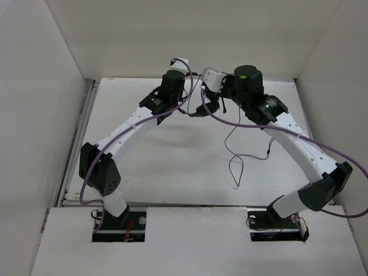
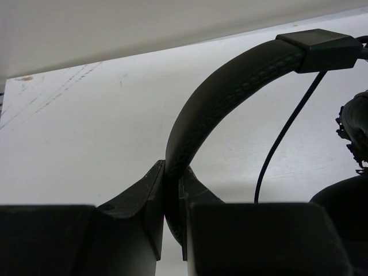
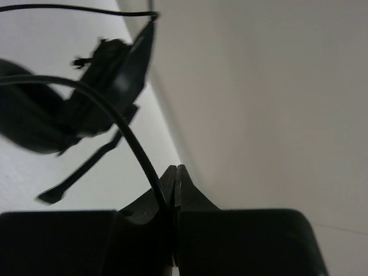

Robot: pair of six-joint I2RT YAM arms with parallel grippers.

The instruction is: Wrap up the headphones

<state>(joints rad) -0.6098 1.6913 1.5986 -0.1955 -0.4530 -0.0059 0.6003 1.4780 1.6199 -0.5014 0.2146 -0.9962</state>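
From above, the headphones [image 1: 204, 108] were between the two arms' ends near the far edge of the table [image 1: 172, 167], their cable [image 1: 233, 158] trailing loosely toward the near side. At the left wrist, the left gripper [image 2: 172, 198] clamped the headband [image 2: 230, 80]. At the right wrist, the right gripper [image 3: 175, 192] was pinched tight on the cable.

Black headphones [image 2: 224, 92], thin black cable [image 2: 289, 123], white table [image 1: 172, 167], white-and-black arms [image 1: 131, 123], purple arm cables [image 1: 81, 187]
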